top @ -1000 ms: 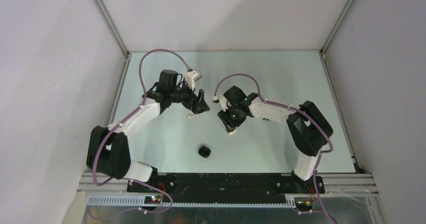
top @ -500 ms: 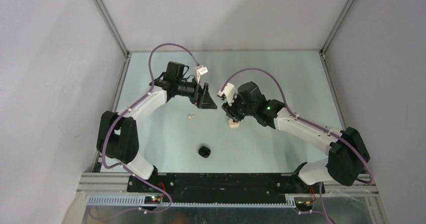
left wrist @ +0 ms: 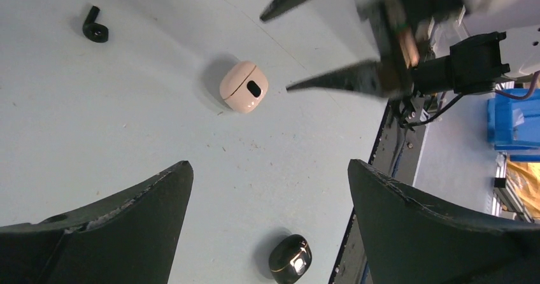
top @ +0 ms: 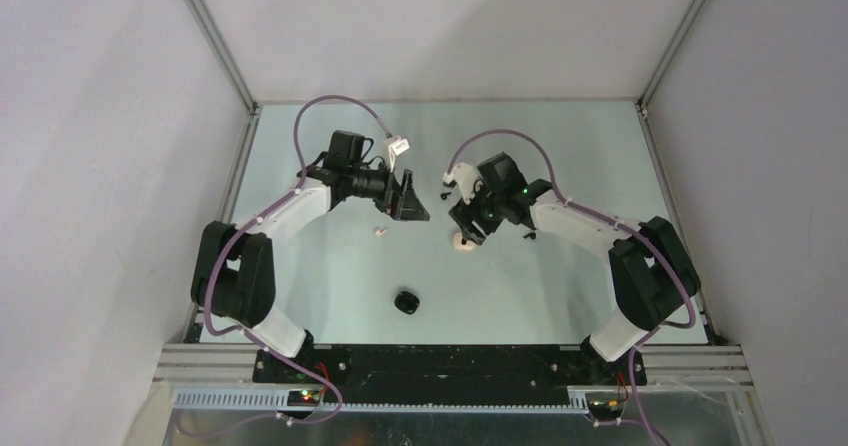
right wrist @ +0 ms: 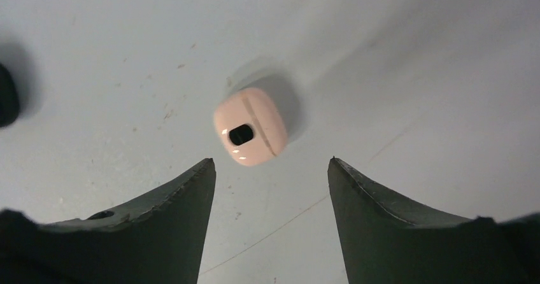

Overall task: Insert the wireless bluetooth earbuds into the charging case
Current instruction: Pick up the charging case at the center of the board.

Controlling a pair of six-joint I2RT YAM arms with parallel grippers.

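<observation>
Top cam looks down from high, whole table [top: 560,156] in view; both wrist cams sit close, all 3 share the cream case [top: 463,243].

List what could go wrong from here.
1. The cream case looks shut and lies loose on the table; the open right gripper could nudge it away rather than grip it.
2. The left gripper, also open, hovers near the right one; they could collide.
3. A black earbud lies close by and could get knocked.
</observation>
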